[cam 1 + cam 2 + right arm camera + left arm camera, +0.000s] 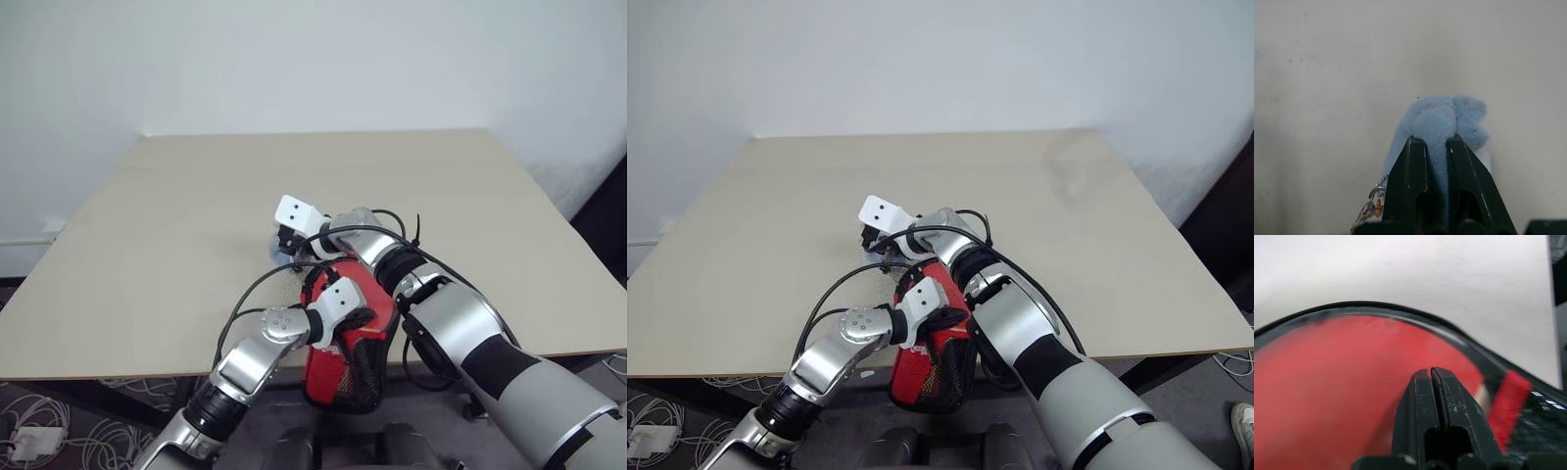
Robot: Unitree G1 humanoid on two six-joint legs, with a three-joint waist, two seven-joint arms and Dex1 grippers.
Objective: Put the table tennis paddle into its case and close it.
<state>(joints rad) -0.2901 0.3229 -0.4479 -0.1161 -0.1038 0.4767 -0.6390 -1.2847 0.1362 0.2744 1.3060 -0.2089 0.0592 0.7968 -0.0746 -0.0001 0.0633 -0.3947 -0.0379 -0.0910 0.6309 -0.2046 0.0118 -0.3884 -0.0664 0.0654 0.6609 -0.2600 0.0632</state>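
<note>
**One case, one plush charm, two grippers**

- Left gripper (1431, 374): one; fingers pressed together, gripping nothing, tips resting over the red face of the case (345, 345).
- Case: one, red with black mesh, directly beneath the left gripper at the near edge of the table (176, 235). Whether the paddle is inside cannot be told.
- Right gripper (1439, 142): one; fingers narrowly clamped on a pale blue plush charm (1442, 117). Its wrist view adds a small metal chain (1371, 208) at the charm.
</note>
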